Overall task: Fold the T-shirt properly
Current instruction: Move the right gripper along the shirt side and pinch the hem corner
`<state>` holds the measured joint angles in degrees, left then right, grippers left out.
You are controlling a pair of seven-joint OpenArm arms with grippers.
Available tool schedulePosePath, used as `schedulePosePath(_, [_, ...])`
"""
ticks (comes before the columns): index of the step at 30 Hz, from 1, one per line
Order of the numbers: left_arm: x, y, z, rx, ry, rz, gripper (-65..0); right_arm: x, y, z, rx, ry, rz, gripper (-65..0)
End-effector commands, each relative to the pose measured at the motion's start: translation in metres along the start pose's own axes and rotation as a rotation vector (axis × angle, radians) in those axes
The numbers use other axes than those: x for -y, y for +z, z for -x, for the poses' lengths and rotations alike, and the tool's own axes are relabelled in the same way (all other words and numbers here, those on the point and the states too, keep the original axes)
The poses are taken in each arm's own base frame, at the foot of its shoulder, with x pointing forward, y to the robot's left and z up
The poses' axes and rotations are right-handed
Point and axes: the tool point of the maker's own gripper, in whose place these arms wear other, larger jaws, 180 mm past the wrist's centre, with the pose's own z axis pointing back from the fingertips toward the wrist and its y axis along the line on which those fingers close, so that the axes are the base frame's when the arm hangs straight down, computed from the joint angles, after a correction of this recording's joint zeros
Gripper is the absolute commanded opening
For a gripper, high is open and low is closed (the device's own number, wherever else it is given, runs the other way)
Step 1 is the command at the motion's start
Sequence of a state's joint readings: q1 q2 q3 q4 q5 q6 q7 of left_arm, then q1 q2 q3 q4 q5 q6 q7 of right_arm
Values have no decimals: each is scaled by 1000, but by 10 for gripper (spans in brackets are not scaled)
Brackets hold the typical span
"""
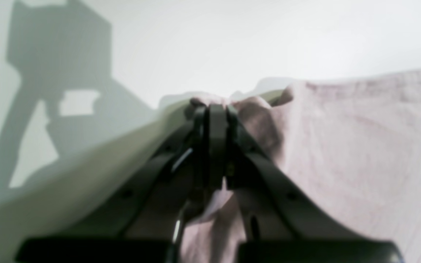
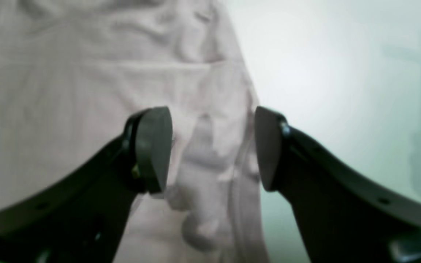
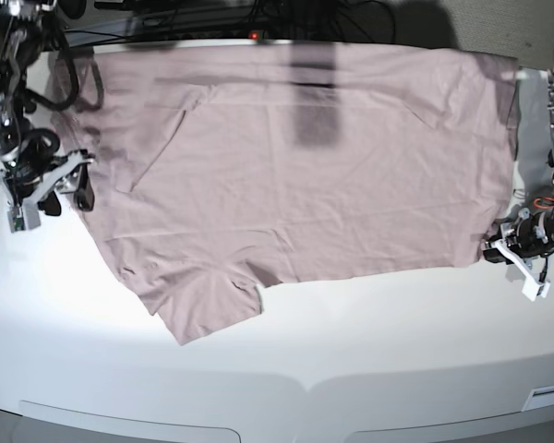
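Left gripper (image 1: 216, 109): two black fingers pressed together, with a fold of the T-shirt (image 1: 360, 146) pinched between them. Sits at the right edge of the tabletop (image 3: 351, 332) in the base view, at the lower right corner of the cloth. Pink fabric bunched around the tips and running back under the fingers; picture soft, so exact depth of the bite not clear.

Right gripper (image 2: 212, 146): two dark pads standing well apart, nothing between them but air. Hovering over a rumpled strip of the shirt edge, white surface just to one side. No contact with the cloth. In the base view placed at the left edge of the tabletop, just beside the shirt's left border.

One T-shirt only, dusty pink, spread mostly flat across the far part of the white tabletop, from near the left edge to the right edge. One sleeve pointing toward the front edge, left of the middle. Nearest strip of the tabletop bare. Some dark cables (image 3: 212, 14) beyond the far edge.
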<state>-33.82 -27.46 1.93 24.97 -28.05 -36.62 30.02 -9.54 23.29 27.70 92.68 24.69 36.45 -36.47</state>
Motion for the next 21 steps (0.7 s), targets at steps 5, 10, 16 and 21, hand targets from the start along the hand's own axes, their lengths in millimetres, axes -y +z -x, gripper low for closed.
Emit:
schedulePosePath(5, [-5, 7, -17, 28, -19, -13, -650, 10, -21, -35, 38, -6, -34, -294])
schedulePosePath(10, [-4, 8, -21, 36, -29, -11, -650, -16, -41, -59, 46, 76, -89, -294])
schedulePosePath(16, [-3, 8, -24, 41, -35, -10, -650, -37, -71, -82, 12, 225, -87, -294])
schedulePosePath(21, [-4, 8, -22, 29, -35, -11, -650, -15, -93, -102, 2, 210, -26, -294])
